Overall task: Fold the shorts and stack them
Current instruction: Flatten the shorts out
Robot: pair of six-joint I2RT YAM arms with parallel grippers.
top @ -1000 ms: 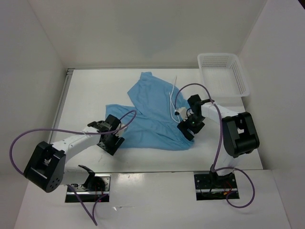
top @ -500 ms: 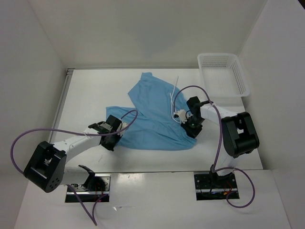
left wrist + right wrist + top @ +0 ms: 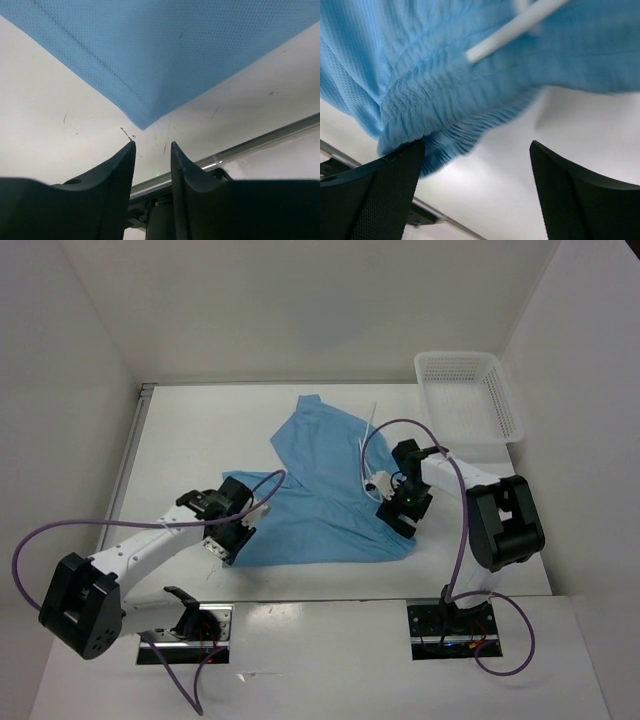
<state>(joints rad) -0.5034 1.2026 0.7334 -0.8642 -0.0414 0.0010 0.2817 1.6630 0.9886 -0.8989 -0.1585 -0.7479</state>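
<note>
The white table (image 3: 180, 430) is taking up most of the top view. The sky-blue shorts (image 3: 320, 500) are lying spread across its middle. One leg is reaching toward the far wall and the other is pointing left, toward the left arm (image 3: 150, 540). The right arm (image 3: 505, 515) is bending in from the right side toward the waistband end of the shorts. A white mesh basket (image 3: 505, 405) is sitting in the far right corner, apart from the fabric.

The left gripper (image 3: 152, 145) is hovering over bare tabletop at the near left corner of the shorts. Its fingers are standing only narrowly parted and are grasping nothing. In the left wrist view the hemmed corner of the cloth is lying just beyond the fingertips, not between them.

The right gripper (image 3: 477, 144) is standing released, with its fingers spread wide. The gathered elastic waistband (image 3: 430, 105) is bunching just ahead of the gap and reaching the left finger's tip, but I cannot tell whether they are touching.

The thin white drawstring (image 3: 365, 445) is trailing over the fabric, running up from the waistband toward the far edge.
</note>
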